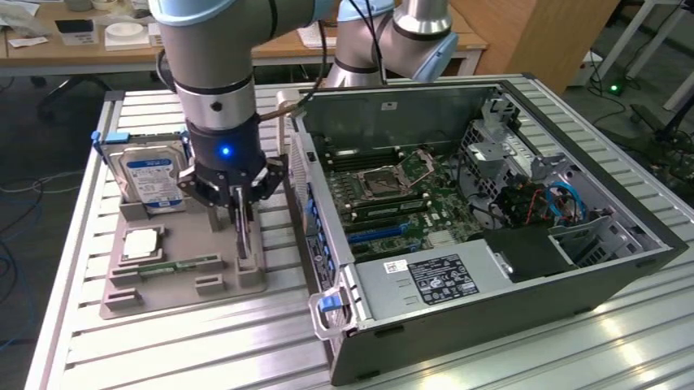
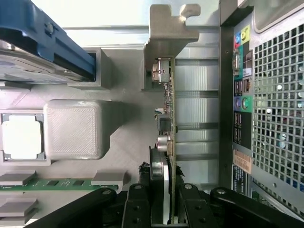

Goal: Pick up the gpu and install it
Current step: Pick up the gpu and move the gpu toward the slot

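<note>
Along the tray [image 1: 184, 296] edge nearest the computer case [image 1: 521, 284], pinching the upright gpu [image 2: 168, 109] across its faces with the gripper [image 1: 242, 244] jaws. Grasped, but apparently not yet lifted from its slot; not carried over, not seated inside the case.

Below me, a ribbed aluminium table [image 1: 217, 345] carries 2 things: a grey parts tray [image 1: 179, 298] and, beside it, an open computer case [image 1: 521, 313].
</note>
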Robot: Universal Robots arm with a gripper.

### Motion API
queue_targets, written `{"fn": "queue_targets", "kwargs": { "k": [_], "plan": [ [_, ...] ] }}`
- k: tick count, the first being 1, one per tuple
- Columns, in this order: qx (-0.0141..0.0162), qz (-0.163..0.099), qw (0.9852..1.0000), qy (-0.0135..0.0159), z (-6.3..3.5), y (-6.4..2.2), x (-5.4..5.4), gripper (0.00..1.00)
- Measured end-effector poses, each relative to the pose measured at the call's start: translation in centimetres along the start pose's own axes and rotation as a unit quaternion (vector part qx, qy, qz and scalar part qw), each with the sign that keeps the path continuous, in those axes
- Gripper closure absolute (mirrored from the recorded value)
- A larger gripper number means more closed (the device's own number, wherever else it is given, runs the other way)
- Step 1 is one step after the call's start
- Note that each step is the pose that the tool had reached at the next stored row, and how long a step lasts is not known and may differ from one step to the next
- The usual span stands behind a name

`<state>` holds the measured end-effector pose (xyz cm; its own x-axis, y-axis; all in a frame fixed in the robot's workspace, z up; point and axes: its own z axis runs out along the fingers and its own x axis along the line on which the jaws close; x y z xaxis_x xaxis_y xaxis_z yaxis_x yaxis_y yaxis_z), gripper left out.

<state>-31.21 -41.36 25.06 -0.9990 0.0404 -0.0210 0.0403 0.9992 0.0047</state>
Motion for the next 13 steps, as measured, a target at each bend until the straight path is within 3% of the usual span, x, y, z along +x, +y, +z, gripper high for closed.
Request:
{"fn": "queue_targets", "kwargs": {
  "k": [5, 13],
  "plan": [
    [0.0, 0.0, 1.0, 0.0, -1.3, 0.01, 0.0, 0.72],
    [0.0, 0.0, 1.0, 0.0, -4.62, 0.02, -0.1, 0.72]
  ]
}}
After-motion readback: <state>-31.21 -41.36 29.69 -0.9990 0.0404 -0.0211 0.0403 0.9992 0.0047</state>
